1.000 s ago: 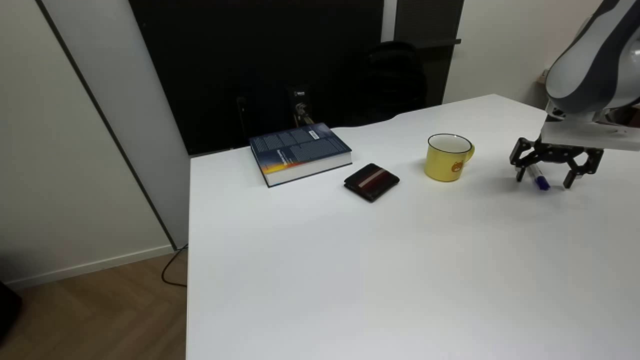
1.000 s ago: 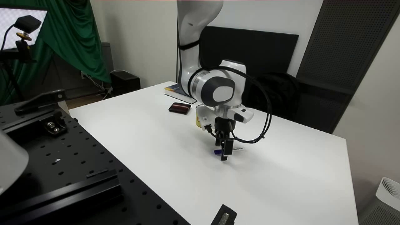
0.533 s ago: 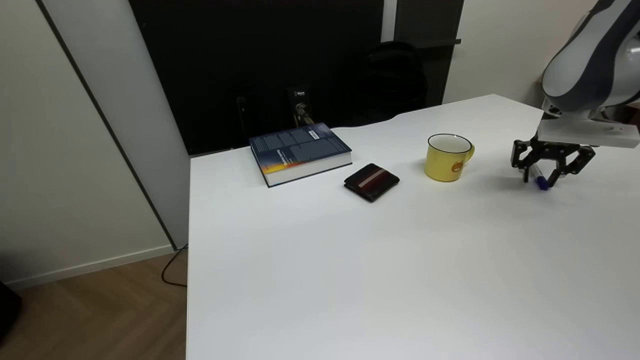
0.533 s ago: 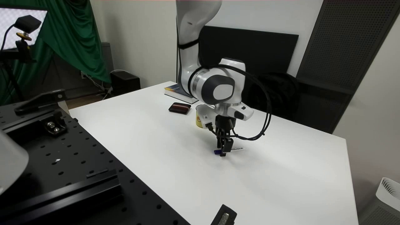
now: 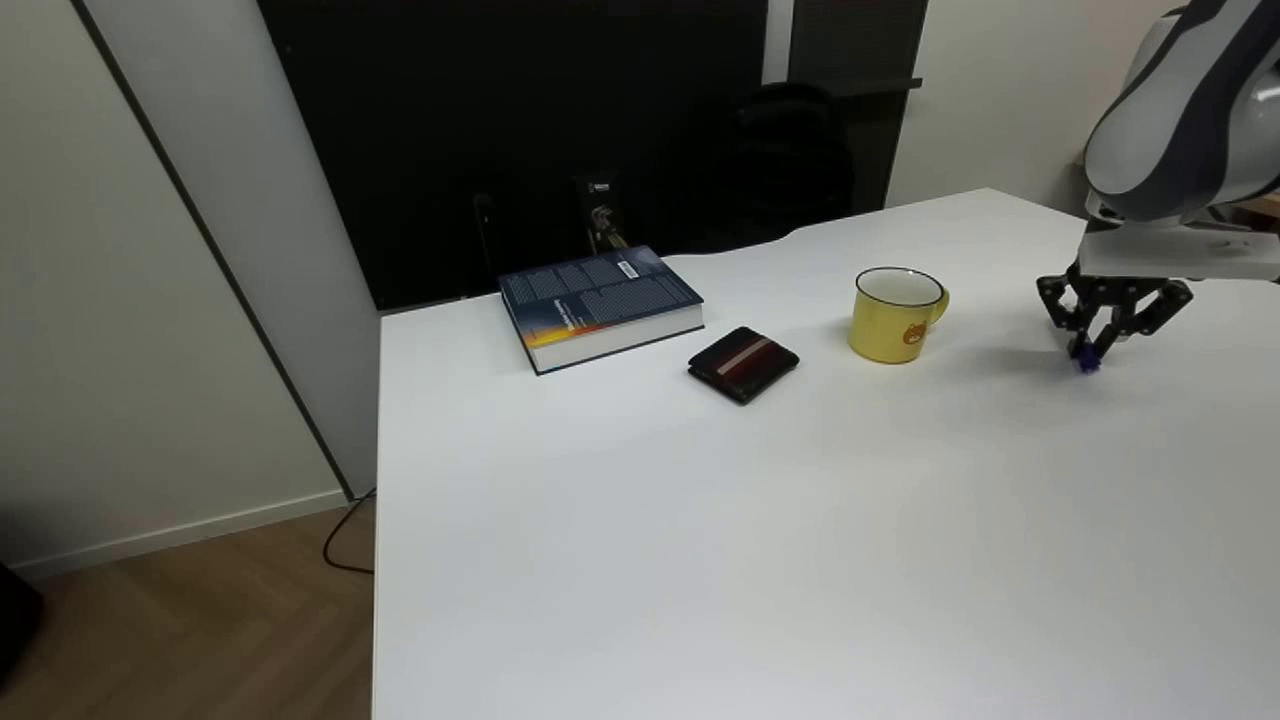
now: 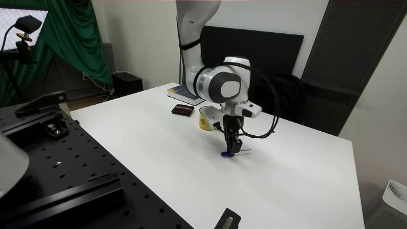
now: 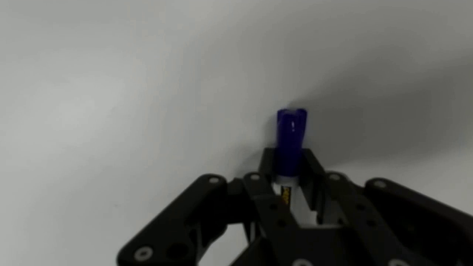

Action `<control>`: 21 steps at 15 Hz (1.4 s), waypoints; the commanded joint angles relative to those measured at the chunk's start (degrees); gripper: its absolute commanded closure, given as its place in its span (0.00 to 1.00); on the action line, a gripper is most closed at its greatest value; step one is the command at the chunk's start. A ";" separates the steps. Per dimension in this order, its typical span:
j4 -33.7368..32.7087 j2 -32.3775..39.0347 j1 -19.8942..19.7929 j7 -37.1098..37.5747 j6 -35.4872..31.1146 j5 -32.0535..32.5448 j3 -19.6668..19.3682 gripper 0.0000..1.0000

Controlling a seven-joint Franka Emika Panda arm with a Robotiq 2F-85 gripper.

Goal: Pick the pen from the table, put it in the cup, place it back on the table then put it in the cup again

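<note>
One flat black perforated plate (image 6: 70,149) filled the near corner in an exterior view. Beyond it was a large plain white tabletop (image 6: 286,190), straight-edged. Black two-fingered hand (image 7: 289,159) sat low over that, pointing down, fingers together but for a thin gap, which was filled by a slim white pen (image 7: 290,140) with a blue cap. Wrist view had one fingertip against each side of the cap, cap end sticking out past them, white barrel with a bit of yellow lettering on black running back between the fingers. Pen was gripped, roughly level, at the tabletop surface or just above; couldn't tell if touching. White-and-grey jointed arm (image 6: 224,87) stood over the hand. Farther on, short round yellow cup (image 5: 878,332), white inside, dark line on rim, was upright, handle on the hand's side, apart from the pen. Then came a flat dark folded wallet (image 5: 743,365), pale and red stripe across it. Thick dark-blue book (image 5: 600,300), yellow-orange patch on the cover, lay flat beyond the wallet. Farthest back were a black rectangular panel (image 6: 273,47) and a green cloth curtain (image 6: 79,41).
</note>
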State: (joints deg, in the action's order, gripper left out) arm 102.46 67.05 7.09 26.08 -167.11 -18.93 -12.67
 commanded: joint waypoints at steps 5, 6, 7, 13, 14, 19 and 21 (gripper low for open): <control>0.37 -4.59 6.77 4.42 6.08 2.24 -4.19 0.95; 0.48 -5.45 7.26 4.34 7.00 2.77 -4.17 0.95; 0.73 -6.43 8.03 4.53 7.63 3.36 -4.32 0.95; 0.95 -13.62 7.96 2.95 16.19 6.78 -1.39 0.95; 0.78 -14.65 7.56 2.87 17.96 7.04 -0.57 0.95; -1.29 -18.98 4.54 2.08 28.87 6.94 4.52 0.95; -2.69 -19.85 2.79 1.67 33.53 6.04 6.84 0.95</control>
State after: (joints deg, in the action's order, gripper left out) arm 101.34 49.33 13.25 28.12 -139.81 -12.58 -9.37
